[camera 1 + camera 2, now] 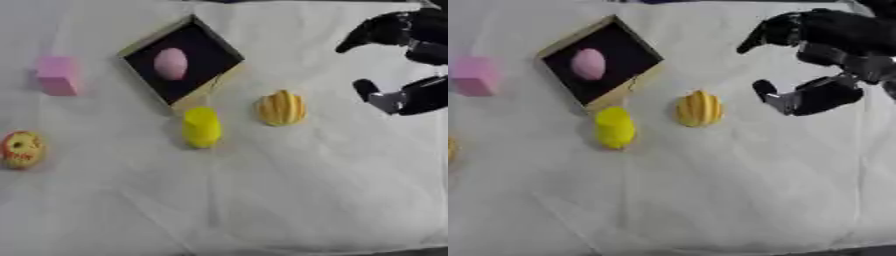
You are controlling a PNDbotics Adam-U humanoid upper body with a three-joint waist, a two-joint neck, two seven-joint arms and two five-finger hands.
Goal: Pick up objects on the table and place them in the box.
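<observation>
The right robot hand (820,60), fingers spread and grasping nothing, hangs above the tabletop (710,190) just right of the ribbed orange object (699,108), its nearest target, with the box (598,61) farther left.

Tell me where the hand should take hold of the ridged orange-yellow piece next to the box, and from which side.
Probably across its wide middle, from above and the right. The ridged orange-yellow piece lies alone on the cloth, clear of the yellow cylinder and the box. The right hand hovers open on that side, so fingers and thumb can close over its flanks.
</observation>
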